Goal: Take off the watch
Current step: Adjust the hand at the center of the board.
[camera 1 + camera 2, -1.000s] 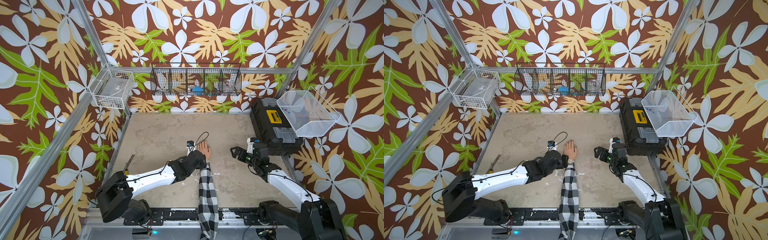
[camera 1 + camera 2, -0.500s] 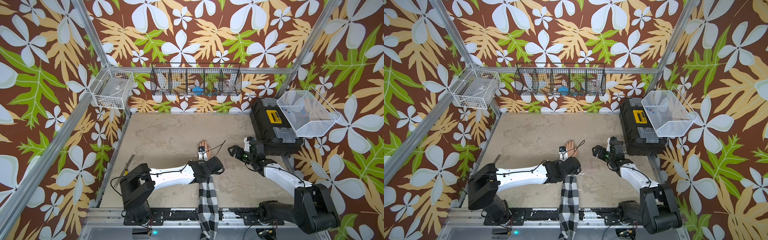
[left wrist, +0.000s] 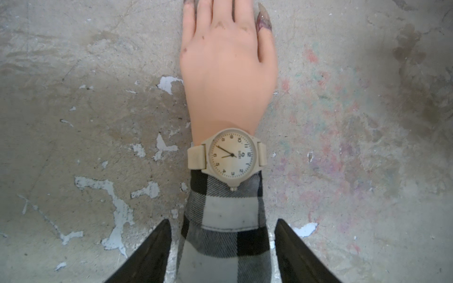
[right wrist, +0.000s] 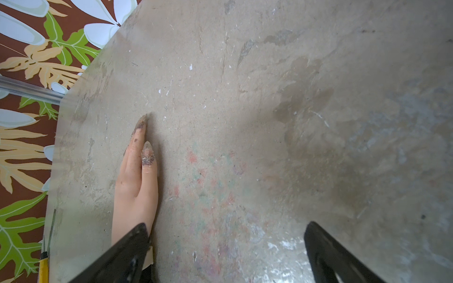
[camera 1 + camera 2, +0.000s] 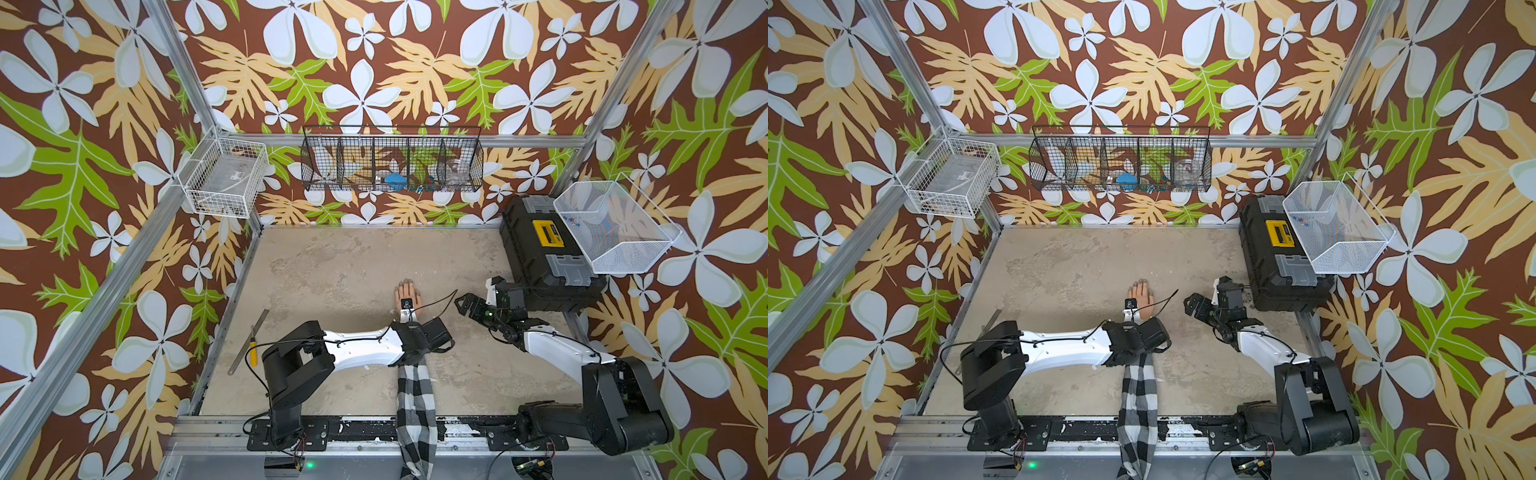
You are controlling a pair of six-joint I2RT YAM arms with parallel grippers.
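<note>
The watch (image 3: pixel 231 155) sat strapped on the wrist of the mannequin hand (image 3: pixel 228 66) on the table (image 3: pixel 73 122). The left gripper (image 3: pixel 221 220) straddled the checked sleeve (image 3: pixel 220 259) just behind it, jaws spread; the right gripper (image 4: pixel 226 223) stood nearby with its jaws wide and empty. It looked like the approach, with freeing the strap (image 3: pixel 196 156) seemingly next.

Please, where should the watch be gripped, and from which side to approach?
Probably the watch by its strap, where it bulges past the wrist. Approach from the checked sleeve side: the open left pincer straddles that sleeve.
</note>
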